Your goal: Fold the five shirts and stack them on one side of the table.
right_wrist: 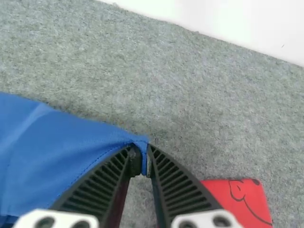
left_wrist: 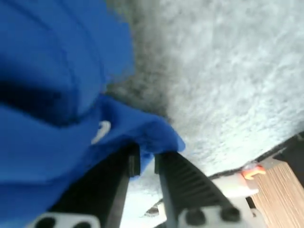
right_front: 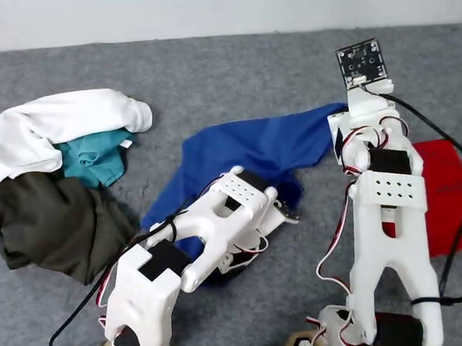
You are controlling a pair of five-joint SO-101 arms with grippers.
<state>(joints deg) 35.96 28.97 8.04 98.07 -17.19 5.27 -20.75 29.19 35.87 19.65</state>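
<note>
Far left of the bench there's a loose heap: a white shirt draped over the far side, a teal shirt poking out from under it, and a dark olive shirt bunched up on the near side, touching both.

The blue shirt is in the middle, spread out unfolded and running from the near left up to the far right. The left hand is at its near edge. The fingers are squeezed almost together with a fold of blue fabric caught between them, and the rest of the shirt bunches up just beyond the tips.

Over at the blue shirt's far right corner, the right hand has its fingers pinched on the very tip of the corner. The cloth fans out to the left from there, with bare grey bench past the tips.

The red shirt lies flat at the right edge, just beside the right arm, and isn't touching the blue one.
</note>
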